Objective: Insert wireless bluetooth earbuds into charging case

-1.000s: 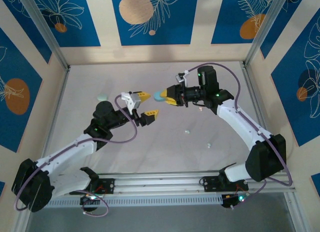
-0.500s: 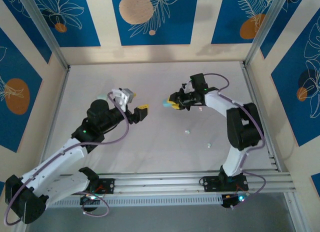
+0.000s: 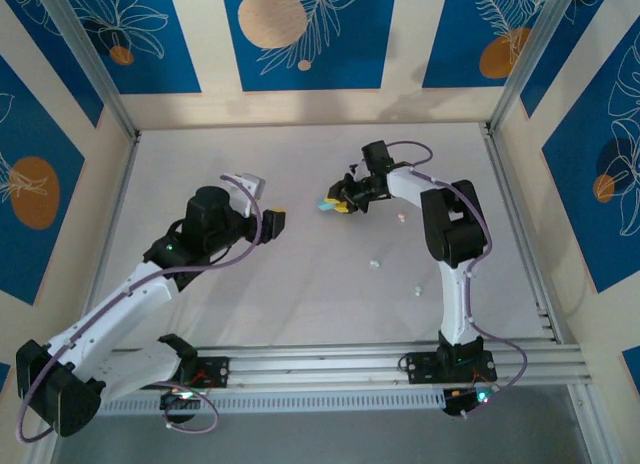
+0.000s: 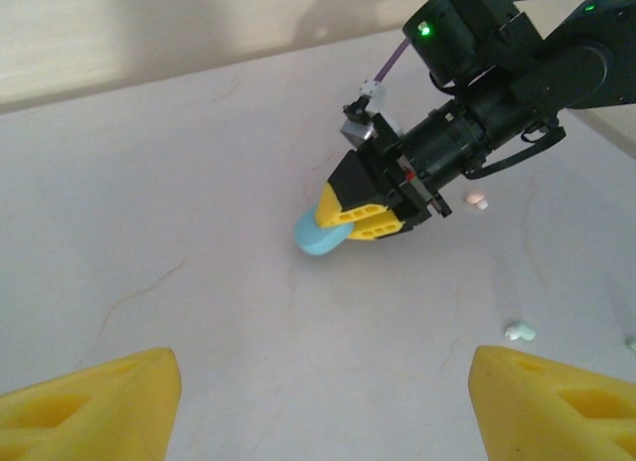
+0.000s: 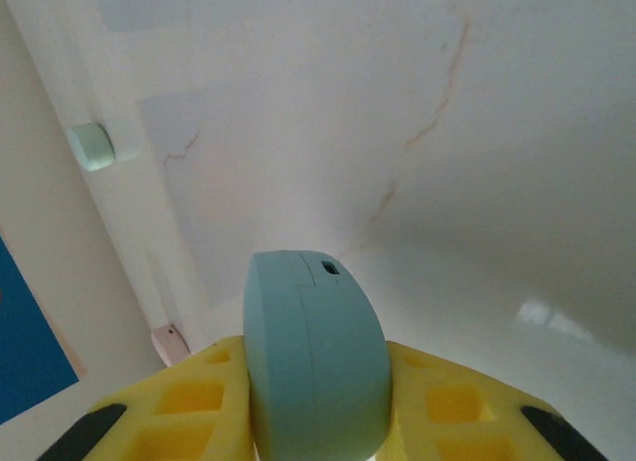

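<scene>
The case (image 5: 316, 357) is pale blue; the right gripper (image 4: 340, 221) is yellow and black. The table (image 3: 320, 294) is off-white with faint brownish veins. Along the top, wall panels (image 3: 340, 44) show deep blue, orange discs, white leaf outlines.

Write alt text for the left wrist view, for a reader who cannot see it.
The right gripper is shut on a pale blue oval case over the white table. A pinkish earbud and a mint earbud lie nearby on the table. The left gripper is open, its yellow fingertips at the bottom corners.
</scene>
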